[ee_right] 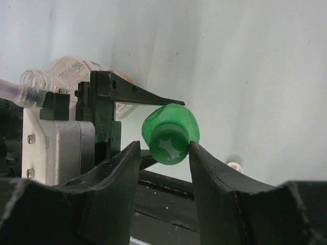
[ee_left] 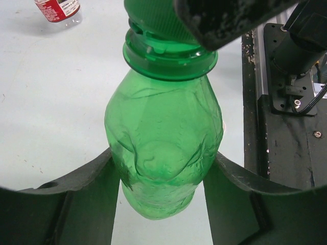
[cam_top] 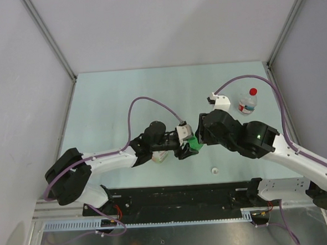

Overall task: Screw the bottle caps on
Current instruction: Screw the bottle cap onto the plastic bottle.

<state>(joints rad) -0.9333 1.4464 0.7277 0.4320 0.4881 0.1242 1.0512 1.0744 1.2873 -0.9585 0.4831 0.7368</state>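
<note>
Roughly midway: red cap [cam_top: 253, 91] on, left hand [ee_left: 163, 155] clamping the green bottle [ee_left: 163, 112], right hand [ee_right: 164, 149] closing on the green cap [ee_right: 171, 130] at its neck, white cap [cam_top: 215, 170] lying loose.

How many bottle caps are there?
3. A red cap on the small clear bottle, far right; a green cap on the green bottle, within the right gripper; a white cap loose on the table. Others may hide under the arms.

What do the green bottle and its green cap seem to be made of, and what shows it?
The green bottle looks like thin, glossy, see-through plastic, judging by its dents and creases. The green cap looks like stiffer, opaque plastic, probably moulded: fine ribs ring its side.
</note>
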